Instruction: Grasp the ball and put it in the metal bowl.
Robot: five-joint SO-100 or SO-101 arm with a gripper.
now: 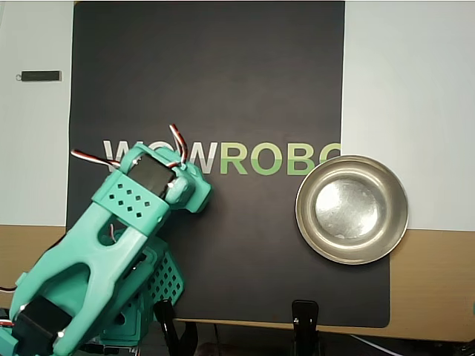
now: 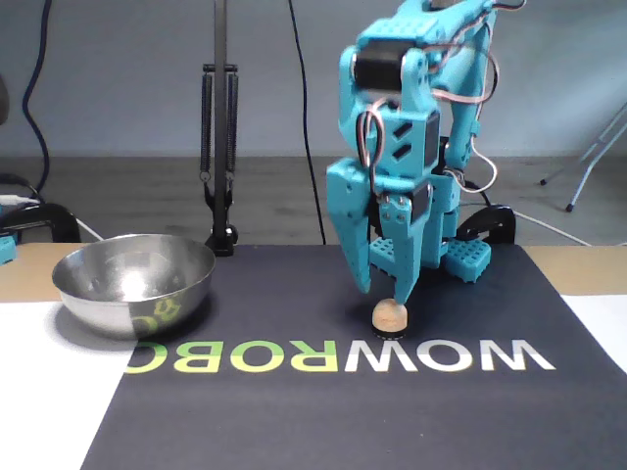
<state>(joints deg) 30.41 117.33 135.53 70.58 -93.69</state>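
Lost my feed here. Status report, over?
Tool open, tips just above the ball. Ball on the black mat, ungrasped. Metal bowl empty, path to it clear.

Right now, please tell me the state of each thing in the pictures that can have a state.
ball: on the black mat, on a small dark base, not gripped; hidden under the arm in the overhead view.
gripper: open, pointing down, fingertips just above the ball.
metal bowl: upright, empty, at the mat's edge.
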